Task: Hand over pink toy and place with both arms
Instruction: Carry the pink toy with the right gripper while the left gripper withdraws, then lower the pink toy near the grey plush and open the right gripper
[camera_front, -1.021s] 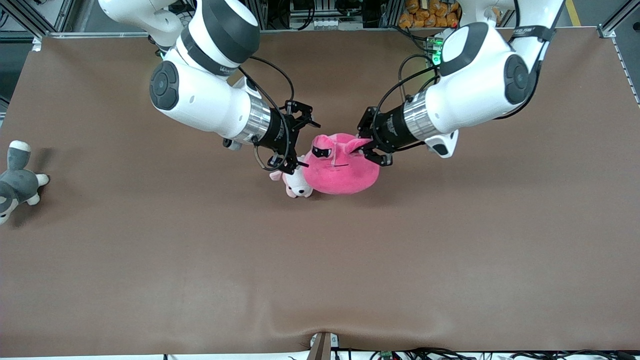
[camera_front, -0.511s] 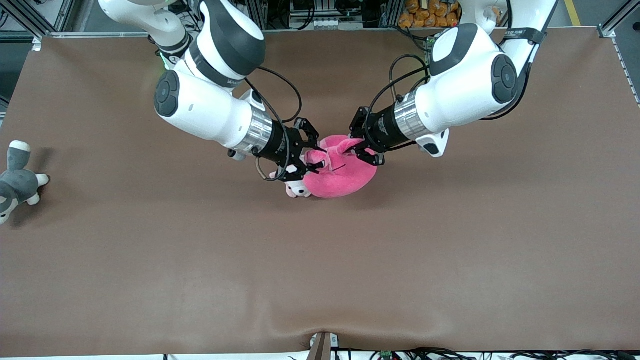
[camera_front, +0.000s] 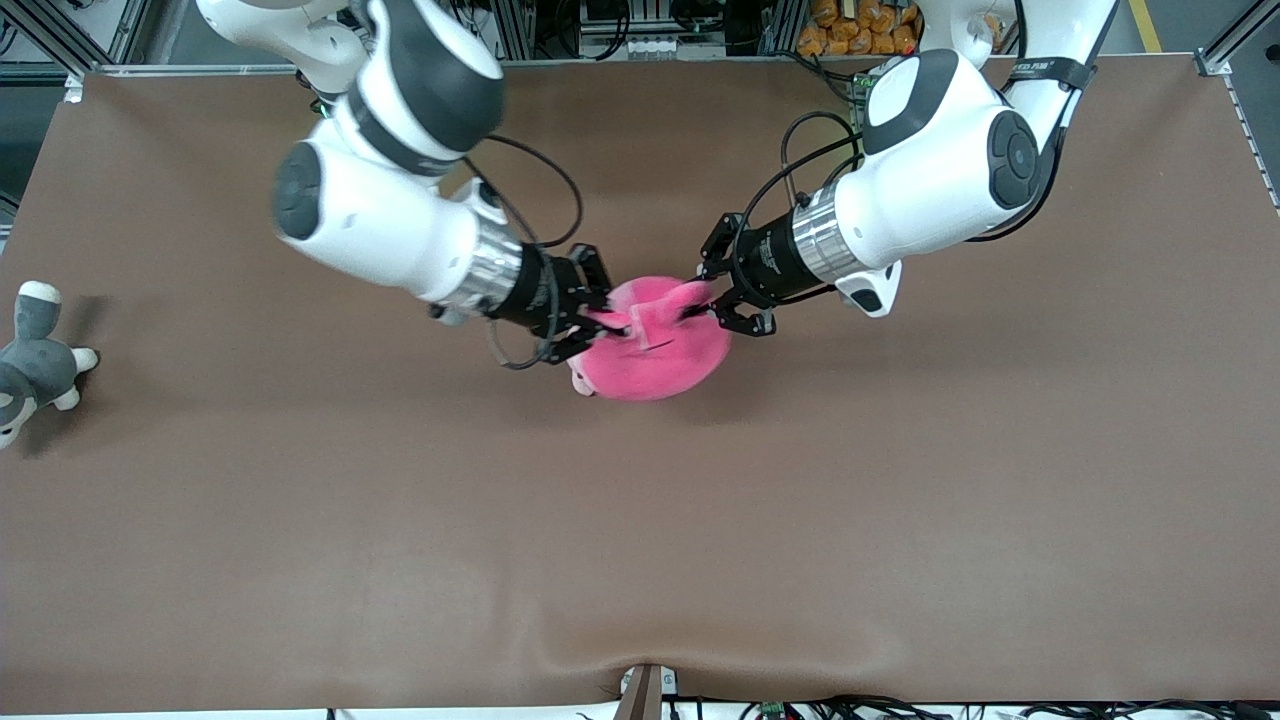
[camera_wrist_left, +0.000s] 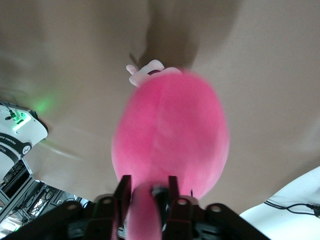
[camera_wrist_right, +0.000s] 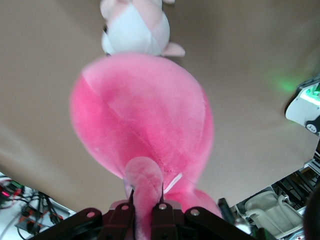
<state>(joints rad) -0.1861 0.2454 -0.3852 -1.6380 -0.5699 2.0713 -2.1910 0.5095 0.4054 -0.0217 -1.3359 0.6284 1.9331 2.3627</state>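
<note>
Plush held by the right gripper as the left lets go above the table's middle

Table covering of plain brown cloth (camera_front: 900, 500) fills most of the front view; two white jointed robot arms come down from the top edge, the right arm (camera_front: 380, 215) from the upper left of the frame and the left arm (camera_front: 930, 200) from the upper right, meeting just above centre; between them hangs the round hot-pink plush toy (camera_front: 655, 350), over the middle of the cloth; the right arm's black two-finger gripper (camera_front: 605, 318) is closed narrow on a flap of the pink toy, as the right wrist view (camera_wrist_right: 145, 205) shows; the left arm's black two-finger gripper (camera_front: 712, 303) is opening to let go of an ear flap, seen close in the left wrist view (camera_wrist_left: 147, 200); a grey-and-white plush animal (camera_front: 35, 360) lies at the middle left edge of the frame; a small pale pink-and-white puppy plush (camera_front: 580, 380) peeks from under the pink toy.
</note>
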